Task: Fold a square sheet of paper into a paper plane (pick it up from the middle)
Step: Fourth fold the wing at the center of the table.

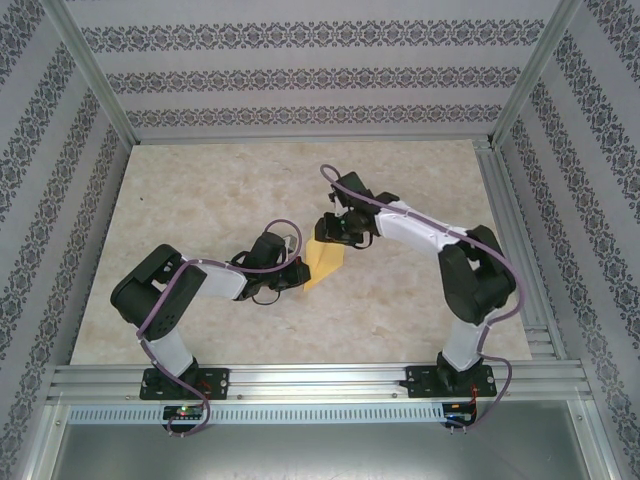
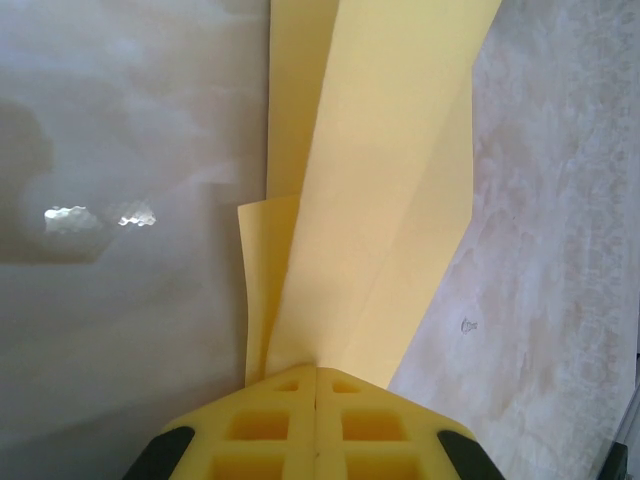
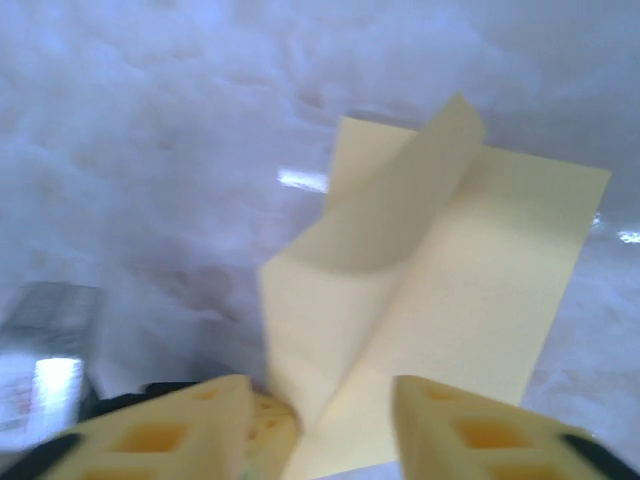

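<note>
Top external view, from the near edge: both arm bases sit bolted to the aluminium rail (image 1: 320,378), and the arms reach inward over the marbled table (image 1: 200,200) until they almost meet at its middle. Between them lies the sheet of paper (image 1: 325,262), yellow and already creased into a smaller layered shape. The left gripper (image 1: 297,272) is at the paper's near-left edge and the right gripper (image 1: 328,232) just beyond its far corner.

From the left wrist, the left gripper (image 2: 316,400) has its yellow fingers pressed together on the paper's narrow end. The sheet of paper (image 2: 380,200) fans away from the pinch in folded layers, one crease running lengthwise, over the pale tabletop.

From the right wrist, the right gripper (image 3: 320,390) has its fingers apart. The near end of the sheet of paper (image 3: 450,280) sits in the gap between them, unclamped, one flap curling upward farther out.

Beyond the table stand patterned walls (image 1: 300,75).
</note>
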Robot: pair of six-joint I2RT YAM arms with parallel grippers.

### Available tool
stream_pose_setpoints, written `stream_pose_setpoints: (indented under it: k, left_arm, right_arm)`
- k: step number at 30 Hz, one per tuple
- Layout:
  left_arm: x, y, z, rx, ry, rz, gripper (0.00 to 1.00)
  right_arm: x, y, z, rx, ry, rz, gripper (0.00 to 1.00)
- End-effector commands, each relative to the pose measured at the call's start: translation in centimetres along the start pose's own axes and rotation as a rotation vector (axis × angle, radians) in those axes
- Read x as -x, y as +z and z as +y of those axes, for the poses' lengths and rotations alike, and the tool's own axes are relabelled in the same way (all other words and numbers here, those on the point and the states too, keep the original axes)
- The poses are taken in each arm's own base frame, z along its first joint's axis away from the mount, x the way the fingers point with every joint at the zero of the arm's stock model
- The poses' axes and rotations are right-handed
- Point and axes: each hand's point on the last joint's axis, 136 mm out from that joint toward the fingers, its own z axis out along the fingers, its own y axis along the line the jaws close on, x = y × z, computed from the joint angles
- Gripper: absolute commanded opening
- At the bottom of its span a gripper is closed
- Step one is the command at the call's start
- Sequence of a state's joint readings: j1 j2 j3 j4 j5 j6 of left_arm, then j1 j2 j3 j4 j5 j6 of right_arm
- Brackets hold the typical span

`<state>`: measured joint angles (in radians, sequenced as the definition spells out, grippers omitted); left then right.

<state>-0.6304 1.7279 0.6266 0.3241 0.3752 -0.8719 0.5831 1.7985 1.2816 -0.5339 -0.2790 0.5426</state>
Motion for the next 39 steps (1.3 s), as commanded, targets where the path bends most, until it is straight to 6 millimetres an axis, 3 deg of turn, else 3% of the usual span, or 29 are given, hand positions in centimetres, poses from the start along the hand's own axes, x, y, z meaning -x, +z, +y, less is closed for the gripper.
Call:
stream_pose_setpoints:
  k: [1,7,18,26,39]
  left_arm:
    - [-3.9,0.1,5.4,0.185,-0.058,0.121,0.0]
    - [-3.9,0.0,5.4,0.189,-0.059,0.121,0.0]
    - [-3.9,0.1,5.2,0.19,-0.057,0.13,0.0]
    - [-4.5,-0.1,5.7,0.213,-0.05,0.163,0.01]
    - [-6.0,-0.5,6.8,0.256,-0.021,0.232,0.01]
  right_arm:
    - [-1.2,1.6,1.1,0.109,-0.056,0.035,0.28]
    - [-3.4,4.0,1.4,0.199,-0.086,0.133,0.1]
    - [-5.3,7.1,-0.2,0.204,-0.106,0.256,0.07]
    - [-4.7,8.1,-3.0,0.127,-0.059,0.258,0.07]
    - [-0.5,7.8,-4.1,0.141,0.004,0.154,0.1]
